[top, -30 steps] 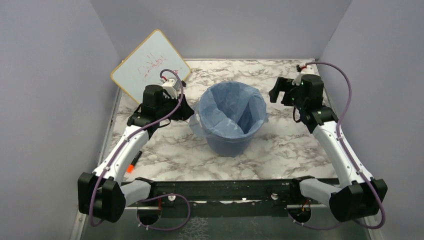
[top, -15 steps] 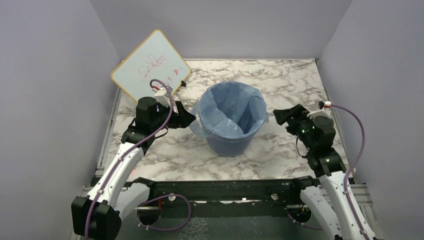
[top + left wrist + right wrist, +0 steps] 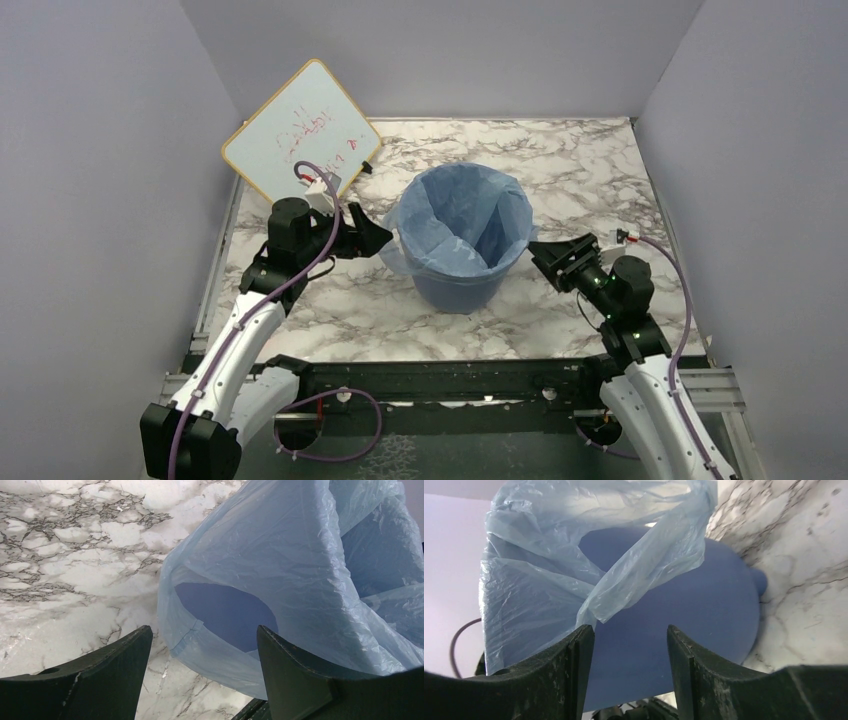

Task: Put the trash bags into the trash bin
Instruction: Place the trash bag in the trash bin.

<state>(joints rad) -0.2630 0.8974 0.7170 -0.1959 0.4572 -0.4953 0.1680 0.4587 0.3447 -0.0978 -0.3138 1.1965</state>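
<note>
- The trash bag (image 3: 452, 214) lines the trash bin (image 3: 456, 290) in the middle of the table (image 3: 590, 170). Its mouth is folded out over the rim, and a loose flap hangs down the left side.
- It's thin, crinkly film, so I reckon it's feather-light, floppy, slippery and easy to tear. The best hold looks like a pinch on that hanging hem.
- The left pincer (image 3: 378, 238) reaches in from the left. Its jaws are spread wide and empty, with the drooping hem right in front.
- The right pincer (image 3: 548, 258) points at the bin's right wall. Its jaws are parted and grip nothing, and a bag fold dangles just beyond its fingertips.
</note>
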